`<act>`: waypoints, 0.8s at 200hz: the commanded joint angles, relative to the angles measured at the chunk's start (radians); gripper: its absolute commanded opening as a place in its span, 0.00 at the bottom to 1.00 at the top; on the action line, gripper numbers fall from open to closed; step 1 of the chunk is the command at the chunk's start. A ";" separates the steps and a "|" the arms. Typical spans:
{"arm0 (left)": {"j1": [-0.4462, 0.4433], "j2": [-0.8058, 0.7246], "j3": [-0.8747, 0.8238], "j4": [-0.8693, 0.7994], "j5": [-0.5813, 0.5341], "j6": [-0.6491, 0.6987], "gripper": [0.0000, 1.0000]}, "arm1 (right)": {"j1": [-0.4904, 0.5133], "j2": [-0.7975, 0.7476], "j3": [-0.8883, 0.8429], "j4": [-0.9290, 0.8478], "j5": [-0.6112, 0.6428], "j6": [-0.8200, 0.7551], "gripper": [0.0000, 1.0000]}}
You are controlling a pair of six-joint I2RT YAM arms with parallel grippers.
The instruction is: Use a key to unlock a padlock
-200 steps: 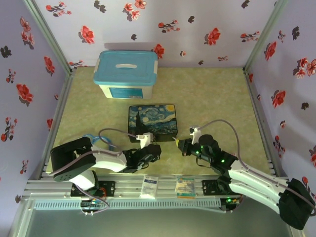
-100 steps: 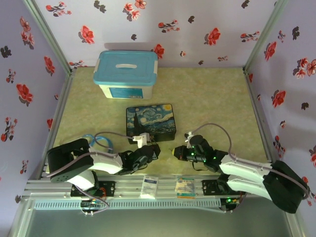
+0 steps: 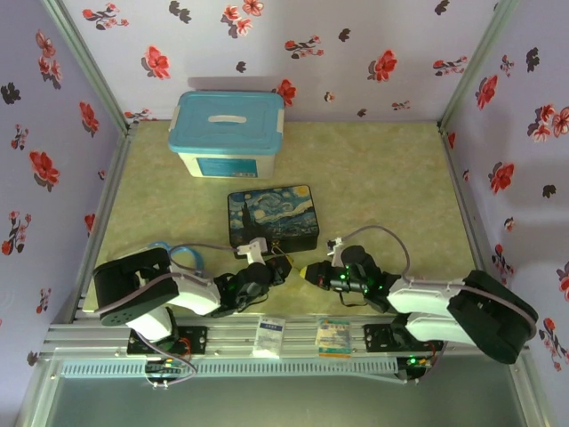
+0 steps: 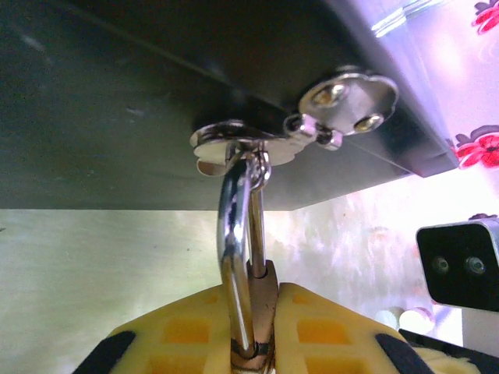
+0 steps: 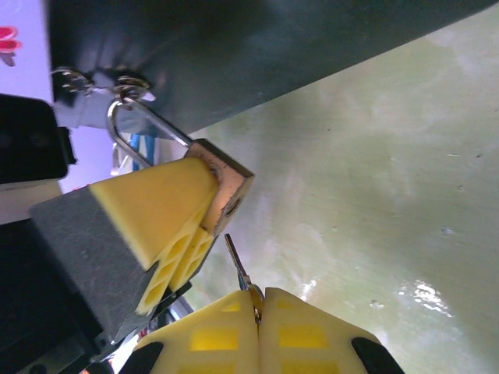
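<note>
The brass padlock (image 4: 266,290) is pinched between the yellow fingers of my left gripper (image 4: 261,308), which is shut on its body. Its silver shackle (image 4: 234,226) passes through the hasp (image 4: 238,142) on the dark front of the Starry Night box (image 3: 273,216). My right gripper (image 5: 259,300) is shut on the thin grey key (image 5: 236,262). The key's tip points up at the bottom face of the padlock (image 5: 230,185) and stops just short of it. From above, the left gripper (image 3: 277,267) and right gripper (image 3: 308,271) nearly meet in front of the box.
A white bin with a blue lid (image 3: 229,132) stands at the back left. Blue tubing (image 3: 185,258) lies beside the left arm. Two small cards (image 3: 272,334) sit on the front rail. Flowered walls enclose the green table (image 3: 382,187).
My right gripper has moved left with the key, from about a hand's width away to right beside the padlock. The left gripper stays shut on the padlock.
</note>
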 commanded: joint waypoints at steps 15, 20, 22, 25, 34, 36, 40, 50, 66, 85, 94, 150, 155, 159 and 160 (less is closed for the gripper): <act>0.010 0.015 -0.009 0.161 -0.019 -0.025 0.00 | -0.021 -0.083 0.000 -0.056 -0.052 -0.028 0.00; 0.009 0.015 -0.008 0.164 -0.018 -0.024 0.00 | -0.024 -0.089 0.007 -0.073 -0.051 -0.033 0.00; 0.009 0.014 -0.006 0.163 -0.018 -0.023 0.00 | -0.024 -0.089 0.009 -0.079 -0.052 -0.035 0.00; 0.009 0.011 -0.005 0.161 -0.017 -0.022 0.00 | -0.025 -0.092 0.014 -0.089 -0.054 -0.038 0.00; 0.009 0.001 -0.004 0.149 -0.018 -0.025 0.00 | -0.029 -0.088 0.027 -0.104 -0.064 -0.049 0.00; 0.009 -0.001 -0.005 0.148 -0.018 -0.026 0.00 | -0.031 -0.087 0.029 -0.102 -0.066 -0.050 0.00; 0.009 -0.006 -0.004 0.145 -0.019 -0.025 0.00 | -0.033 -0.081 0.028 -0.096 -0.071 -0.050 0.00; 0.012 -0.013 -0.006 0.136 -0.019 -0.025 0.00 | -0.042 -0.067 0.025 -0.064 -0.079 -0.040 0.00; 0.015 -0.022 -0.009 0.135 -0.020 -0.024 0.00 | -0.055 -0.040 0.027 -0.042 -0.090 -0.030 0.00; 0.015 -0.032 -0.010 0.137 -0.019 -0.025 0.00 | -0.067 -0.004 0.010 0.051 -0.103 0.002 0.00; 0.015 -0.034 -0.010 0.143 -0.020 -0.027 0.00 | -0.072 0.014 0.013 0.063 -0.111 0.008 0.00; 0.015 -0.064 0.000 0.112 -0.018 -0.013 0.00 | -0.076 0.064 0.019 0.176 -0.116 0.037 0.00; 0.016 -0.065 -0.001 0.114 -0.018 -0.014 0.00 | -0.077 0.066 0.023 0.173 -0.116 0.036 0.00; 0.015 -0.064 -0.002 0.116 -0.019 -0.015 0.00 | -0.077 0.067 0.025 0.167 -0.118 0.036 0.00; 0.015 -0.064 -0.003 0.117 -0.018 -0.015 0.00 | -0.077 0.067 0.026 0.166 -0.117 0.035 0.00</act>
